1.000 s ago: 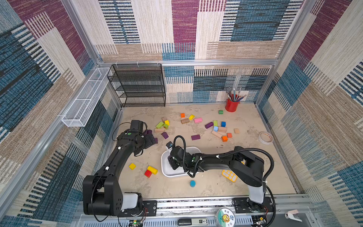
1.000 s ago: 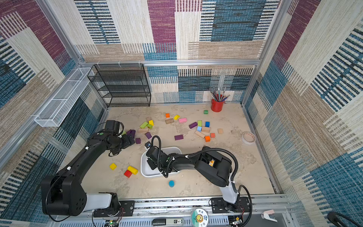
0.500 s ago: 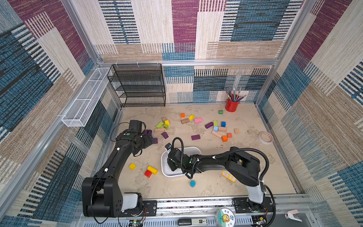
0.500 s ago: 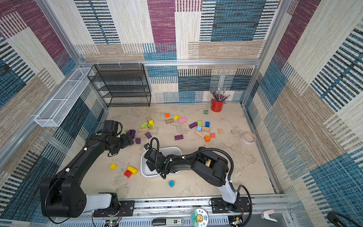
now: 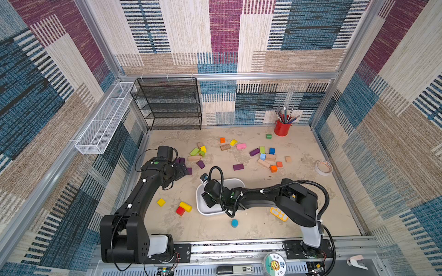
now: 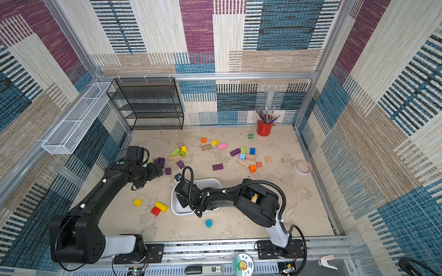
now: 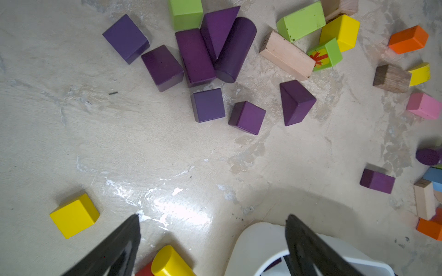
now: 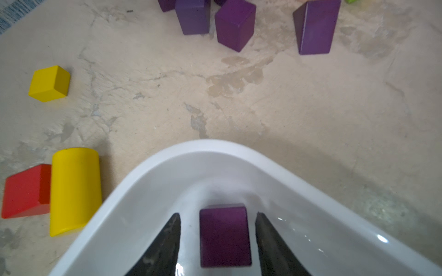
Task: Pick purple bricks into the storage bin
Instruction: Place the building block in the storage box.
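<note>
The right end effector (image 8: 218, 214) hangs inside the white, glossy, round-cornered storage bin (image 8: 167, 165). Its jaws are parted only slightly, with a sliver of white showing on each side of the dark purple matte brick (image 8: 224, 239) lying on the bin floor. That clearance is thin. If the arm lifts off-line, a pad may rub the brick and drag it up the wall. A finger may also catch the rim and shove the light bin across the beige counter (image 5: 251, 222).

The left end effector (image 7: 212, 216) is spread wide and empty. In a top view it hovers near the cluster of loose purple bricks (image 6: 161, 162), which lies at 10 o'clock from the bin; two more lie at 1 o'clock. Within the cluster a purple cylinder (image 7: 235, 50), a wedge and a bar touch one another, with a lime-green block (image 7: 185, 13) close against them. A grasp there may roll the cylinder away or pinch the green block too. While the right arm sits over the bin, a left-arm delivery risks a clash.
</note>
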`<state>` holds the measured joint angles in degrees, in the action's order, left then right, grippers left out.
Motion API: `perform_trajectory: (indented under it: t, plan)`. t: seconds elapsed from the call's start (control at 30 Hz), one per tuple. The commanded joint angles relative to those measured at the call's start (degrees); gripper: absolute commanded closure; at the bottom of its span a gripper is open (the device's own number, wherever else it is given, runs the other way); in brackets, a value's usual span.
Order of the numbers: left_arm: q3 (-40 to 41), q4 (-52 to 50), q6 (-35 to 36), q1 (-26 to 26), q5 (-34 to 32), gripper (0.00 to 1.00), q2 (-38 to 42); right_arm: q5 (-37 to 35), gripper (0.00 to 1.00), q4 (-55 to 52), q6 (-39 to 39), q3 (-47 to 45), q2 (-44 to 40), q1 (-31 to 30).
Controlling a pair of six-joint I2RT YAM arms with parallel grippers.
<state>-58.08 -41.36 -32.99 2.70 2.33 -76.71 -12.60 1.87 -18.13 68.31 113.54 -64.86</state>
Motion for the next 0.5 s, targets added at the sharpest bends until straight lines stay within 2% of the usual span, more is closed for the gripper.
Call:
perform_trajectory:
  t: [0.0,0.33,0.47]
  plan:
    - [-0.36,-0.71,-0.49,-0.15,0.14,0.04,0.42,-0.59,0.48,1.47,-0.16,0.05,-1.61,-0.05]
    - [-0.41,-0.78,-0.56,-0.41,-0.34,0.02,0.0,-0.33,0.46,3.42,0.96,-1.92,-6.54,-0.18]
    - [-0.36,-0.81,-0.58,-0.73,-1.07,0.02,-0.2,-0.21,0.41,5.88,1.69,-4.59,-9.75,-0.18]
